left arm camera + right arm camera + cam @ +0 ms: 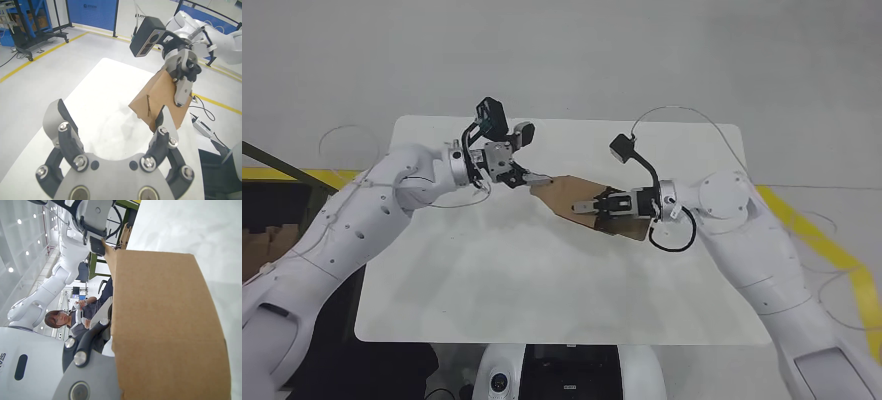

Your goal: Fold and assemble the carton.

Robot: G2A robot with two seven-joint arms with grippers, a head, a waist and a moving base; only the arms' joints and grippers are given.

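We record the left gripper (pixel 525 176) over the far left part of the white surface (pixel 542 290), at the left tip of the carton (pixel 567 190). In the left wrist view its fingers (pixel 168 121) stand wide apart and grasp nothing. One finger lies against the near lower corner of the carton. The other stands well apart from it over bare surface.

We find the carton near the middle of the surface, between the two grippers. It is brown cardboard, partly opened out and tilted. Its pointed end faces the left gripper and its broader end lies under the right gripper. In the left wrist view its face (pixel 160 94) carries a short dark line mark. In the right wrist view a broad panel (pixel 166 323) meets a narrower strip along a crease. We cannot tell whether any edge of it rests on the surface.

We record the right gripper (pixel 587 206) to the right of centre, closed onto the carton. In the left wrist view one of its fingers (pixel 182 92) lies flat on the upper face of the cardboard. In the right wrist view the other finger is hidden behind the panel, and the cardboard is pinched between them.
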